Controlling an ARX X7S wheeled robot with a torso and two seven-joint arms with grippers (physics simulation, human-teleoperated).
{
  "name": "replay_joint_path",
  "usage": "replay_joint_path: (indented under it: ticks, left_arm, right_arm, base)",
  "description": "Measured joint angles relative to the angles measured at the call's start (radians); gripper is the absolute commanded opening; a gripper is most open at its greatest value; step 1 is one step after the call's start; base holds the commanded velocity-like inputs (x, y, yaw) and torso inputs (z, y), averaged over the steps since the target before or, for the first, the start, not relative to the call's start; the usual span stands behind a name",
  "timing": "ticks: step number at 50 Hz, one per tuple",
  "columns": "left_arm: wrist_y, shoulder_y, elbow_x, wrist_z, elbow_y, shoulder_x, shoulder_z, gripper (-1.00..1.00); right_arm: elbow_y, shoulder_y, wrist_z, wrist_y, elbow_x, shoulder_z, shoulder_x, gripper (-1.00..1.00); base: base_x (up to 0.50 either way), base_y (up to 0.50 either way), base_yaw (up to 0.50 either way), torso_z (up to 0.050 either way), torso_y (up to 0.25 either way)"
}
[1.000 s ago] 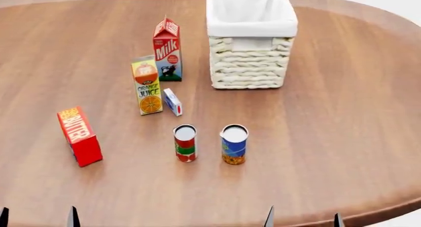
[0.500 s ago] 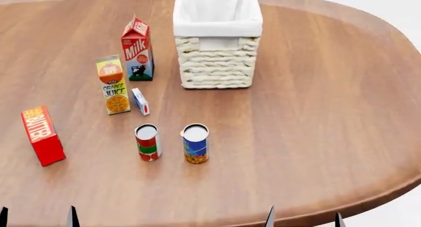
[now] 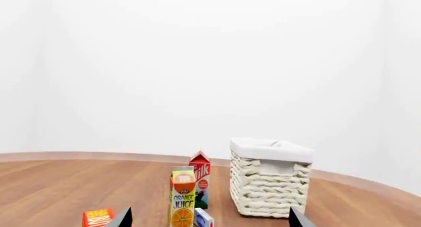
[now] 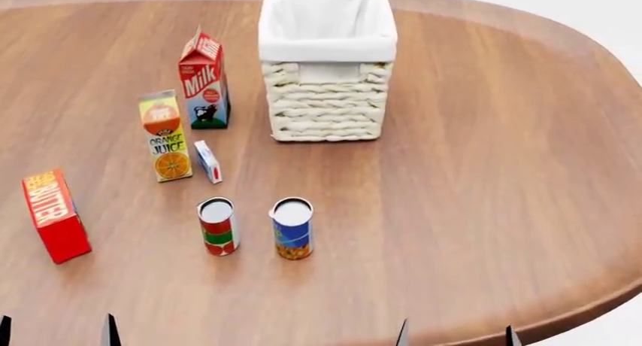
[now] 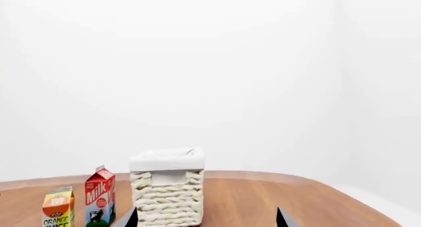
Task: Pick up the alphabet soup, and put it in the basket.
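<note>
Alphabet soup (image 4: 292, 229) upright on bench (image 4: 482, 180) beside red-green can (image 4: 216, 226), before basket (image 4: 326, 68); probably rigid, slick, so gripping mid-wall best; both hands wide apart, empty.

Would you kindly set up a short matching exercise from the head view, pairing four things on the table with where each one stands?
Things:
1. soup can
2. butter box
3. basket
4. milk carton

Places:
A. far left of the table, apart from the rest
B. just right of the red and green can
C. farthest back, largest thing on the table
D. beyond the orange juice carton, left of the basket

Pairs: 1-B, 2-A, 3-C, 4-D
</note>
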Motion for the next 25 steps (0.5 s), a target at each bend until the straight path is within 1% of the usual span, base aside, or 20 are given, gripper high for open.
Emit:
replay_joint_path:
  ticks: [25]
  left_arm:
    - [0.016,0.002,-0.004,-0.015,0.002,-0.012,0.013,1.00]
  right_arm:
    - [0.005,0.005,0.013,-0.007,-0.003,-0.015,0.014,1.00]
  base:
    - [0.19,0.00,0.00,0.000,0.000]
